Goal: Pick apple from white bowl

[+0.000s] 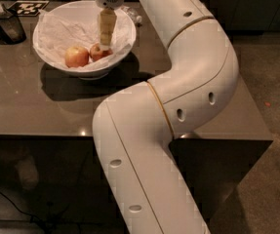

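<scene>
A: Where to find the gripper [104, 45]?

B: Upper left of centre, hanging tip-down from the white arm [193, 77] into the white bowl [41, 51]. Ends right at the top of the apple [98, 53]; touching or just above, impossible to say which.

A: Open or closed?

B: Cannot tell. Seen as one narrow beige column from this side, so no reading of how wide apart. No telling either whether it has hold of anything.

A: And the apple itself?

B: Down in the bowl, right of the bowl's middle, on crumpled white paper [66, 30]. Mottled red, upper part hidden behind the gripper. Just beside, perhaps touching, a second apple [76, 56] to the left: slightly larger, with orange-yellow patches.

A: Where does the bowl stand?

B: Upper left of the frame, upright on a dark glossy table [37, 106], with a shadow spread below and to the right.

A: Anything more on that table?

B: At the far upper left, a small dark container [10, 29] with a utensil standing in it, apart from the bowl. Just behind, a black-and-white marker card [28, 6]. As for the arm: rises from bottom centre, bends at the right, then runs back to the top above the bowl.
</scene>
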`<state>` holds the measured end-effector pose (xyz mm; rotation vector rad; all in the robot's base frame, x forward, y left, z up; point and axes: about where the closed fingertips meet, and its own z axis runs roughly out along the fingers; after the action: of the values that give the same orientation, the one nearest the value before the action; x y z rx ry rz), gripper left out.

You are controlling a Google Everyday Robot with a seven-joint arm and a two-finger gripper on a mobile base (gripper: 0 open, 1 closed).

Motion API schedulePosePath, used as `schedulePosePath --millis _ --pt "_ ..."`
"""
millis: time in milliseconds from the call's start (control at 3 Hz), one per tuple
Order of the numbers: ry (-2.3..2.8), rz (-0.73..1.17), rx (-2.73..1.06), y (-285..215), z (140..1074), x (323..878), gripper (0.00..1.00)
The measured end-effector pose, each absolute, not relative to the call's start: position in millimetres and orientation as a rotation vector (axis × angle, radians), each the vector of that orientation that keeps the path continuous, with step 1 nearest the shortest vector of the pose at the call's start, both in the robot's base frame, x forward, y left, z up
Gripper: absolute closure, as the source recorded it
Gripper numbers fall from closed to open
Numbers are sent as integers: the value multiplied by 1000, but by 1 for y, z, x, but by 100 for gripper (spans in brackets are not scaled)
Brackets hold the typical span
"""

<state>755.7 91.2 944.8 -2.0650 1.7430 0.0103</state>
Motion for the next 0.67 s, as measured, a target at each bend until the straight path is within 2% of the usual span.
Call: schedulePosePath --millis 333,667 --pt "1738 26 -2087 97 934 757 18" --pt "1738 26 -2087 97 933 757 21"
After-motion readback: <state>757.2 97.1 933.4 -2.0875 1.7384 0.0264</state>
